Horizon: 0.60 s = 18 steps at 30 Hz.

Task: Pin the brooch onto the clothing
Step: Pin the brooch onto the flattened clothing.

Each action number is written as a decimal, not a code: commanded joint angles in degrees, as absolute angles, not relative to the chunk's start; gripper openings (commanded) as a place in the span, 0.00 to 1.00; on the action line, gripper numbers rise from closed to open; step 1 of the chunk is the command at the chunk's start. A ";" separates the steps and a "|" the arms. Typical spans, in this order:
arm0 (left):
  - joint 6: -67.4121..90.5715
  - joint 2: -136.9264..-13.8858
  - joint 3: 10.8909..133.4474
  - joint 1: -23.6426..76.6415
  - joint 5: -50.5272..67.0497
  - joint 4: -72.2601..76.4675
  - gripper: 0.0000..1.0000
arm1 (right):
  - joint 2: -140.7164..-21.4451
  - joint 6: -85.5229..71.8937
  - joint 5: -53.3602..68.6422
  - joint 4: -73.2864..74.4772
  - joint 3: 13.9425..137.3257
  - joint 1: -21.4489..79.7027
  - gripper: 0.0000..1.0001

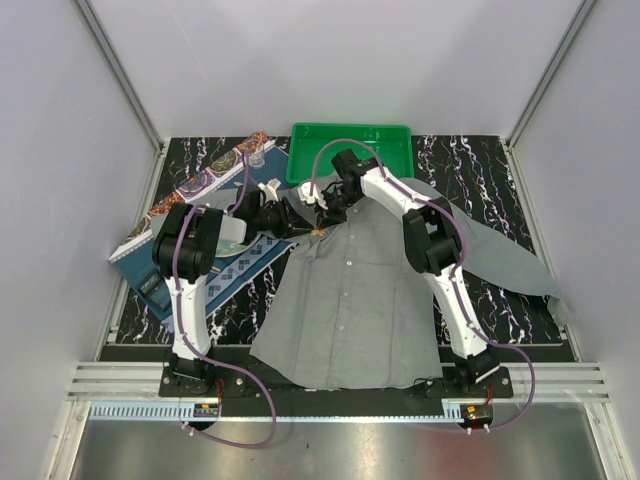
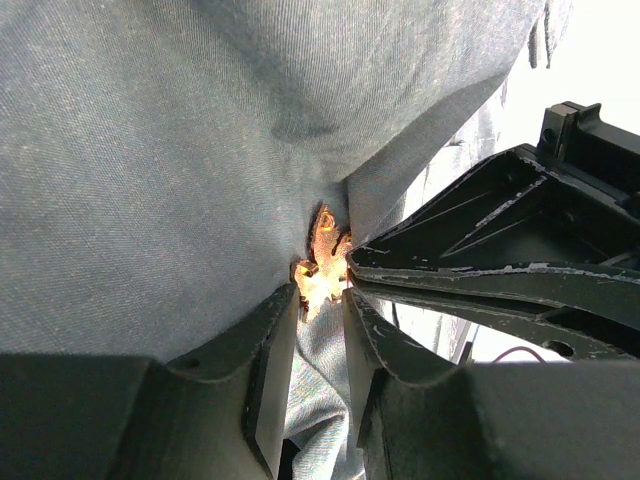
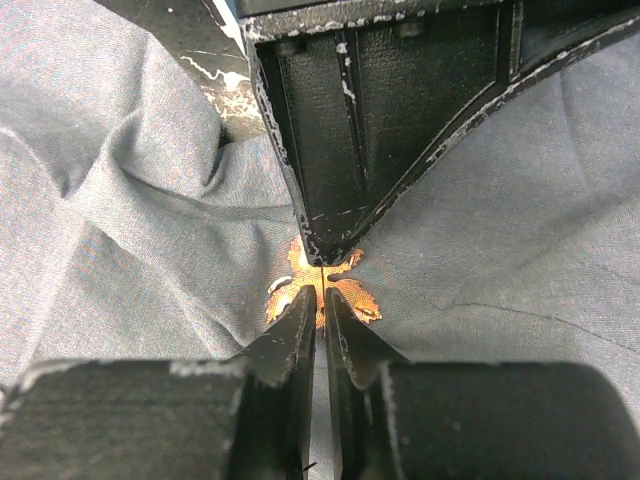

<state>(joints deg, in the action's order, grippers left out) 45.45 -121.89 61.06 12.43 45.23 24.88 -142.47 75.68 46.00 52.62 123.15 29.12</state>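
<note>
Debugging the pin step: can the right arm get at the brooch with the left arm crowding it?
Looks like yes. Jaws of the right arm are at the brooch, nearly shut; the left arm meets it from the opposite side, not blocking.

Top external: high behind the arm bases, facing down and forward; distant; whole table (image 1: 480, 180) in frame.
Left wrist: on left gripper (image 2: 322, 300), facing out past its jaws; very near the clothing (image 2: 150, 180).
Right wrist: on right gripper (image 3: 320, 300), likewise very near.
Shared: brooch (image 1: 318, 231) and surrounding cloth, table's far half, mid-width; each wrist view shows the other gripper.
</note>
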 commanded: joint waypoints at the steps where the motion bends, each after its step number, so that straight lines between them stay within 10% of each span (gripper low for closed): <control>1: 43.51 -123.14 62.05 12.48 42.63 22.85 0.32 | -143.09 74.97 45.97 51.77 124.98 30.06 0.14; 18: 43.33 -123.40 62.40 12.57 42.71 22.24 0.32 | -144.14 74.88 43.25 50.19 124.89 30.59 0.04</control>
